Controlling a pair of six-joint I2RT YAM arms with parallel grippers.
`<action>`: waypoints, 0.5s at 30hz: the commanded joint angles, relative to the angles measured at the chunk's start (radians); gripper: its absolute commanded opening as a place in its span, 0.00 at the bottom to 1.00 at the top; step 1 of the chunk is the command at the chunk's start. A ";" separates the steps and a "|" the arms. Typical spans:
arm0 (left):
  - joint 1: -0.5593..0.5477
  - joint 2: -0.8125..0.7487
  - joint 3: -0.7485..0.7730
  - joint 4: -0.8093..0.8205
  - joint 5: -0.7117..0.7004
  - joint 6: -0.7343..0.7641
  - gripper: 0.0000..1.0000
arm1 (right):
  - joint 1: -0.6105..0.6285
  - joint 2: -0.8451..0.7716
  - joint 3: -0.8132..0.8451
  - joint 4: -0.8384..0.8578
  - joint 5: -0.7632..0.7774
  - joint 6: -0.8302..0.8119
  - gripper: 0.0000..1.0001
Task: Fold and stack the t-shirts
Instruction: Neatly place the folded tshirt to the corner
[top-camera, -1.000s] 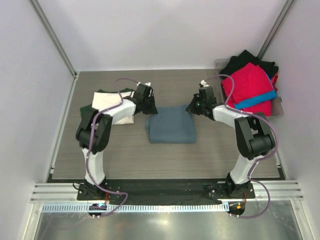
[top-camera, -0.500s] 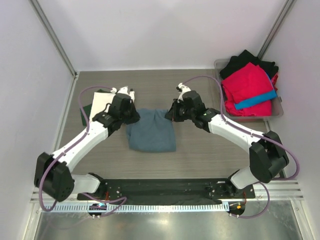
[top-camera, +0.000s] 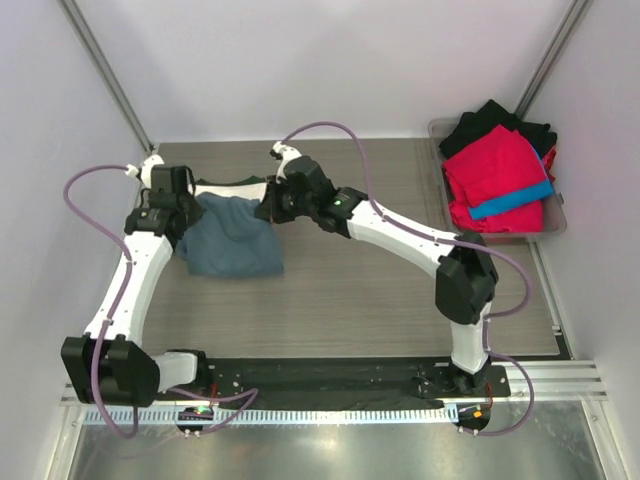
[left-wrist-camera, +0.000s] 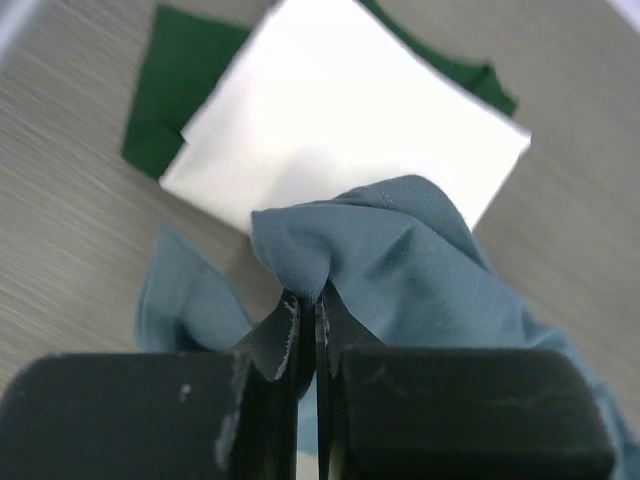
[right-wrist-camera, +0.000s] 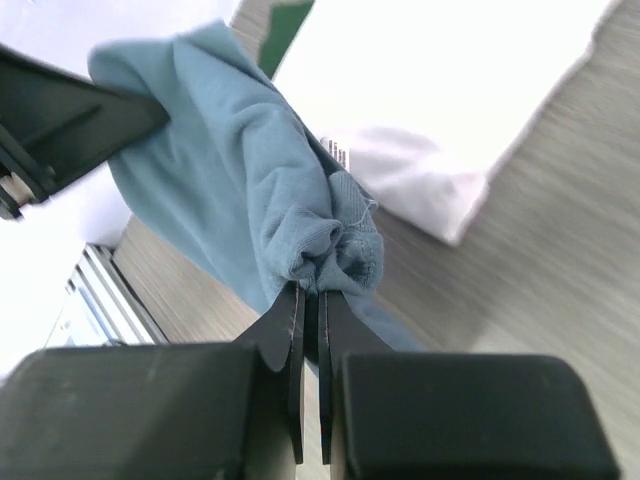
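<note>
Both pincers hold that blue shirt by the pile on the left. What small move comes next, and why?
Probably lower the blue shirt onto the white shirt before letting go. The left pincer and right pincer are each shut on a bunch of the blue cloth, which hangs partly over the white one. That one lies on the green shirt, so the stack is right below.

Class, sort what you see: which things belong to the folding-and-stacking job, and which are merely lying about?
In the job: blue-grey t-shirt, pinched by left gripper and right gripper; cream-white t-shirt; dark green t-shirt; red t-shirt, black t-shirt, bright blue t-shirt.
Merely there: bin, table.
</note>
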 joint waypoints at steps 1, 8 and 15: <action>0.063 0.057 0.109 0.018 -0.049 0.017 0.00 | 0.015 0.073 0.174 -0.015 0.001 0.005 0.01; 0.166 0.209 0.264 -0.004 -0.014 0.046 0.00 | 0.015 0.255 0.396 -0.030 -0.012 0.002 0.01; 0.211 0.318 0.343 0.011 0.027 0.040 0.00 | 0.015 0.398 0.585 -0.053 0.011 -0.017 0.01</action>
